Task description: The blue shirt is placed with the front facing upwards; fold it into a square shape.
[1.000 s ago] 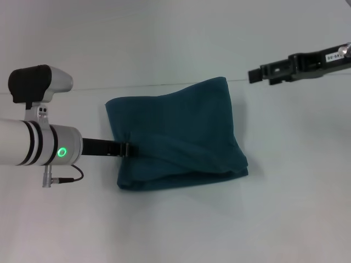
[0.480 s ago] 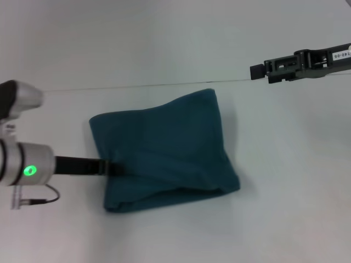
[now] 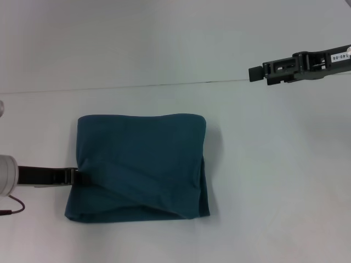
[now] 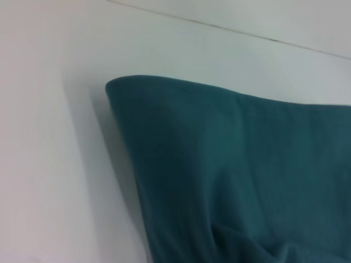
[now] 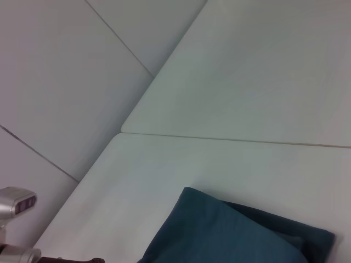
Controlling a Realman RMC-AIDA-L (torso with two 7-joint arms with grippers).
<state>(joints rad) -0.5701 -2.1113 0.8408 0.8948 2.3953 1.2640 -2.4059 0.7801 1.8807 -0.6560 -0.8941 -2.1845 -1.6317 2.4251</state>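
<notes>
The blue shirt lies folded into a plain teal slab, roughly rectangular, left of centre on the white table. A diagonal crease runs across its near half. My left gripper reaches in from the left and is shut on the shirt's left edge, low on the table. The left wrist view is filled with the shirt and one of its folded corners. My right gripper hovers raised at the far right, well away from the cloth. A corner of the shirt shows in the right wrist view.
A thin seam crosses the white table behind the shirt. Part of my left arm appears at the edge of the right wrist view.
My left gripper has drawn back to the left, dragging the shirt left and nearer to me. The cloth has flattened from a skewed shape into a squarer slab. The right gripper has barely shifted.
</notes>
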